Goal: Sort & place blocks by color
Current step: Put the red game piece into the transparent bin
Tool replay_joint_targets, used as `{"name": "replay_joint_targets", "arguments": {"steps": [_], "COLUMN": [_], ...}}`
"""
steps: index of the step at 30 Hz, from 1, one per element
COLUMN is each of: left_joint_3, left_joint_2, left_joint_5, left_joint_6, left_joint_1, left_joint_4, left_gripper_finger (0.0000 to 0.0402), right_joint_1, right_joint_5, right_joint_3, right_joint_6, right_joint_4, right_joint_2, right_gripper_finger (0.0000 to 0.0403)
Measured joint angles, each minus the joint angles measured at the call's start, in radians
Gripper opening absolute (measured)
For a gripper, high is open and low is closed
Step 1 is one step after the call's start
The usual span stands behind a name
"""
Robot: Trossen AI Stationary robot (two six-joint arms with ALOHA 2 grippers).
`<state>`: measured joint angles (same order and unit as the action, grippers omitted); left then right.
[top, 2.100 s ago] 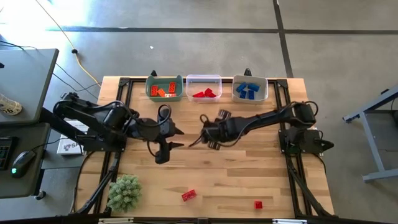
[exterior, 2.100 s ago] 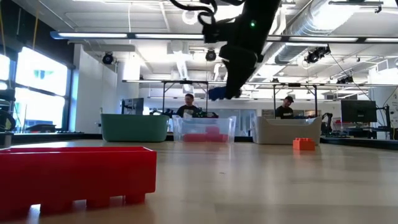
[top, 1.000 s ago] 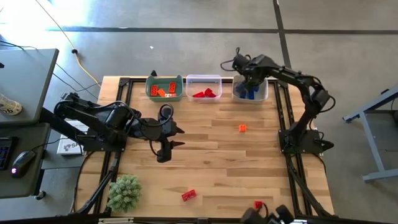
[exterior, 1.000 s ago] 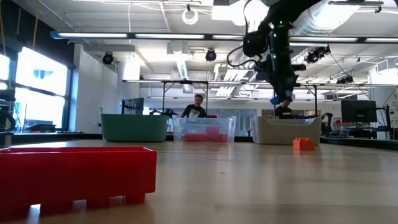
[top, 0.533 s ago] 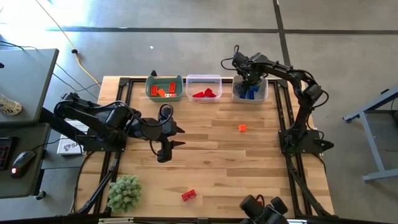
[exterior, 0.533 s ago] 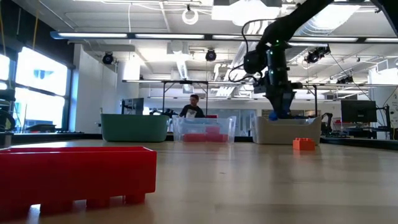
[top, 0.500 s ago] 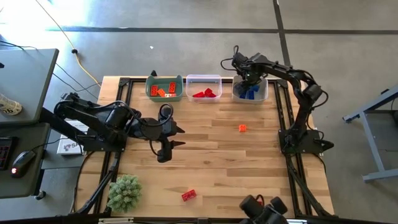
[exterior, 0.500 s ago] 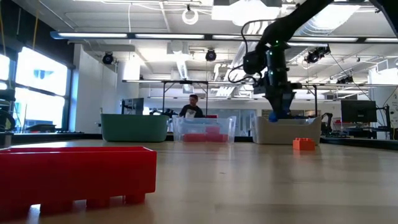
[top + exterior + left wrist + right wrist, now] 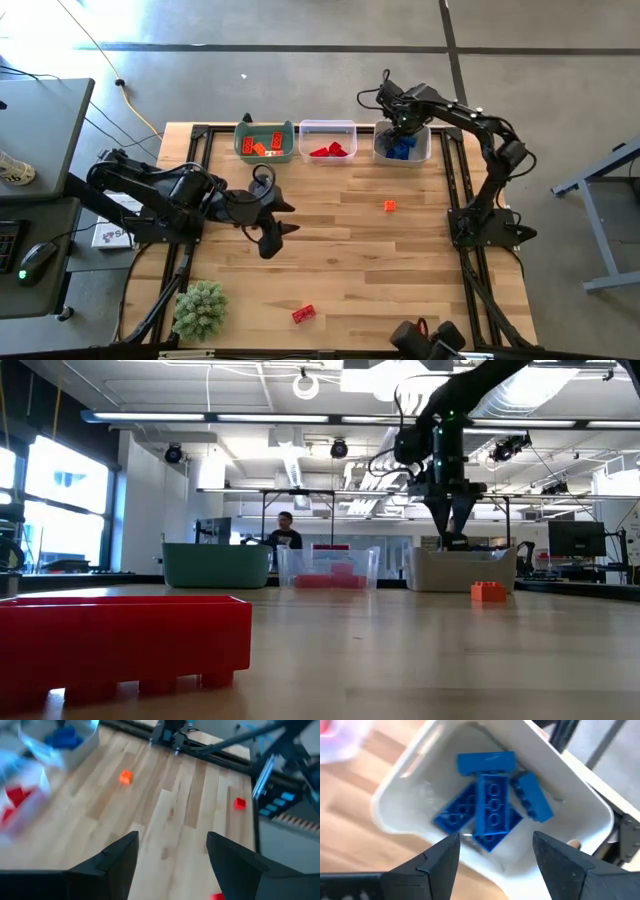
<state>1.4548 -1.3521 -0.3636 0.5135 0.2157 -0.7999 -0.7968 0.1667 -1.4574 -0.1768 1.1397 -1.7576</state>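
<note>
Right wrist view looks straight down into the white bin (image 9: 410,790), where a heap of blue blocks (image 9: 492,807) lies between the right gripper's (image 9: 495,857) two spread fingers — nothing is pinched between them. A second ago, in the low view, a blue brick hung from this gripper above the bin; half a second ago it was down at the rim; now the jaws stand apart and empty over the bin, so I judge the blue brick has just been dropped in with its fellows. That would close one sorting cycle.

In the high view the right gripper (image 9: 397,128) hovers over the far right bin, while the green bin (image 9: 264,143) holds orange blocks and the clear middle bin (image 9: 328,140) holds red ones. Loose pieces remain on the table (image 9: 340,260): an orange block (image 9: 389,206) on the right half and a red block (image 9: 303,314) near the front edge — and the left wrist view shows another small red block (image 9: 240,803) near the table's edge.

The left gripper (image 9: 272,222) waits over the table's left middle, fingers apart and holding nothing; against half a second ago it has tilted slightly and its jaws look wider. The green spiky ball (image 9: 200,308) sits untouched at the front left corner.
</note>
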Motion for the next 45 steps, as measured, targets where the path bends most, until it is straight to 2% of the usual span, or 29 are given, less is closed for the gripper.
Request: {"name": "replay_joint_targets", "arguments": {"steps": [3,7,20,30,39,45], "left_joint_3": [0.000,-0.001,-0.001,-0.001,-0.001,0.000], "left_joint_2": [-0.002,-0.037,-0.273,-0.453,-0.529,-0.564], "left_joint_5": [0.029,0.034,0.030,0.031,0.032,0.014], "left_joint_6": [0.122,0.203,0.304,0.428,0.549,0.562], "left_joint_1": [0.000,0.026,0.129,0.192,0.269,0.319], "left_joint_4": [-0.024,-0.040,-0.060,-0.066,-0.022,0.065], "left_gripper_finger": [0.0229,0.0228,0.0230,0.0229,0.0230,0.0229], "right_joint_1": [0.019,0.044,0.103,0.105,0.105,0.106], "right_joint_5": [-0.007,-0.007,-0.012,-0.013,-0.019,-0.029], "right_joint_3": [0.000,0.000,0.000,0.000,0.000,0.000], "right_joint_6": [-0.002,-0.001,0.001,0.025,0.025,0.021], "right_joint_4": [-0.007,-0.015,-0.029,-0.058,-0.053,-0.052], "right_joint_2": [0.039,0.086,0.112,0.112,0.112,0.112], "right_gripper_finger": [0.0232,0.0229,0.0229,0.0229,0.0229,0.0229]}}
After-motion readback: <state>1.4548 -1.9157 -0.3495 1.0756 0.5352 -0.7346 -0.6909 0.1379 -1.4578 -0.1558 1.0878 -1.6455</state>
